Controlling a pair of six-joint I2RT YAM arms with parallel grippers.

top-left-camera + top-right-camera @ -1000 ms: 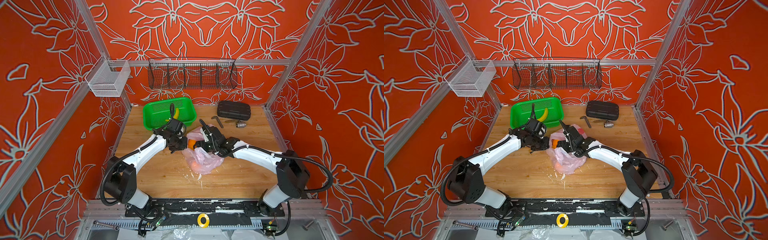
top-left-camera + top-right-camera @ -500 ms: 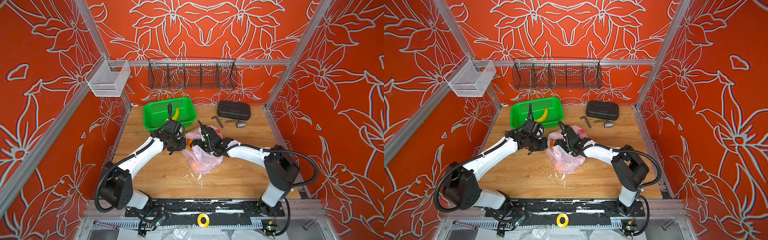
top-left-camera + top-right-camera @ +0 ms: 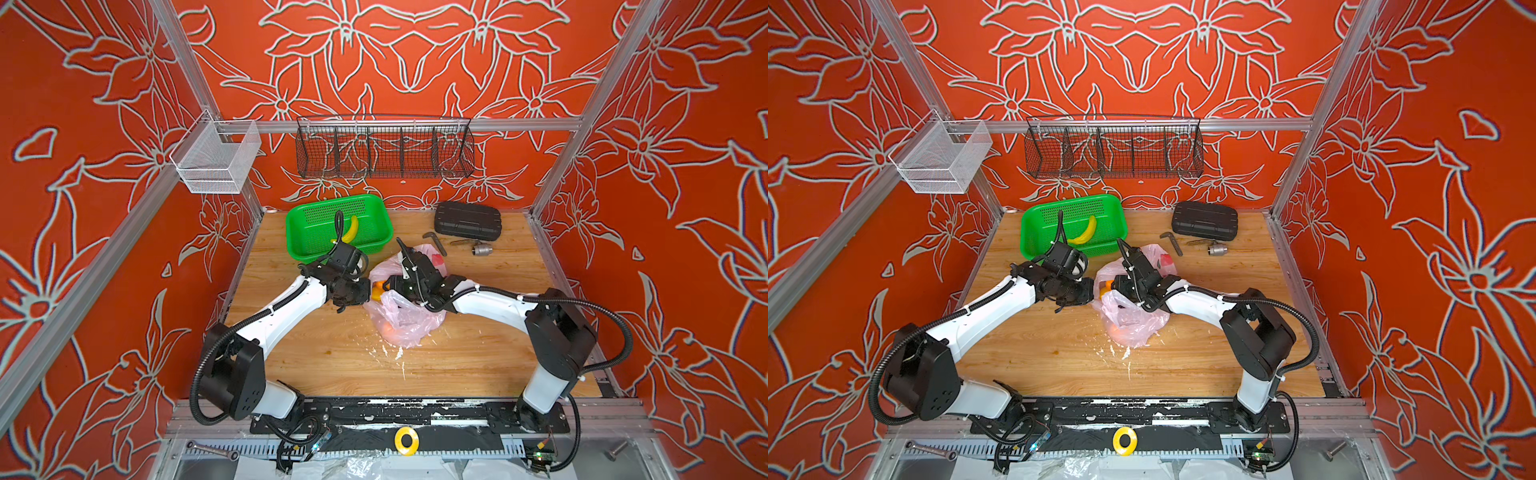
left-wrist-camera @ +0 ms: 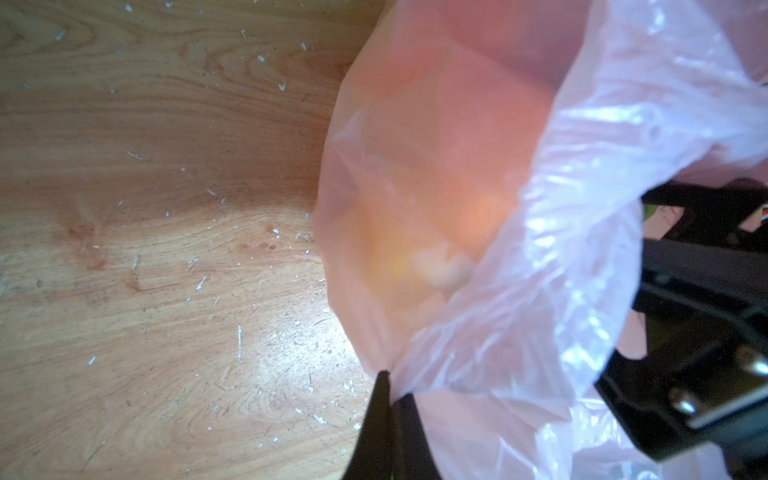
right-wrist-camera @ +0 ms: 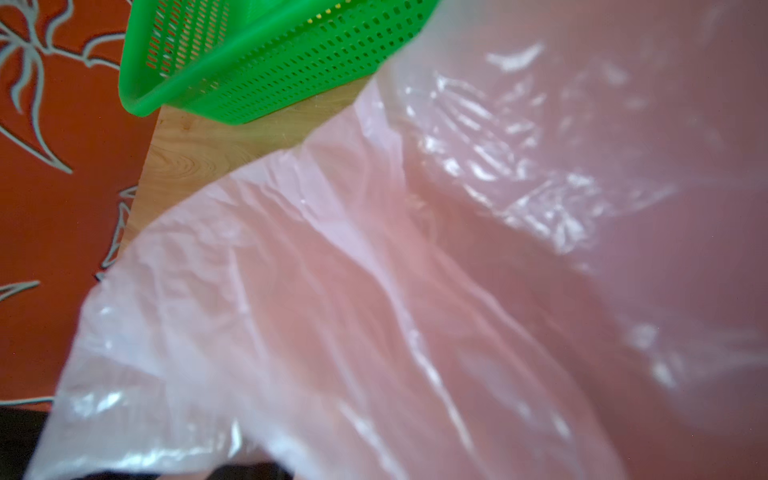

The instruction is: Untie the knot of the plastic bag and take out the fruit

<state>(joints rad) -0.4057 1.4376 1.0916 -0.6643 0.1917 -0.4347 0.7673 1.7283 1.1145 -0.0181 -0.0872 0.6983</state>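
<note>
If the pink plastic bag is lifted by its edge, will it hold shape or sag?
Likely floppy: the thin translucent pink plastic bag is crumpled and drapes in folds where the left pincer pinches its film. Probably bottom-heavy: an orange toy fruit shows through low inside and could roll as the film shifts.

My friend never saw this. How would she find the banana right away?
Look at the wooden table and find the green basket at its far left corner. The banana lies inside it. It is long, curved and yellow, lying bare, while the other fruit is tucked in the pink plastic bag.
</note>
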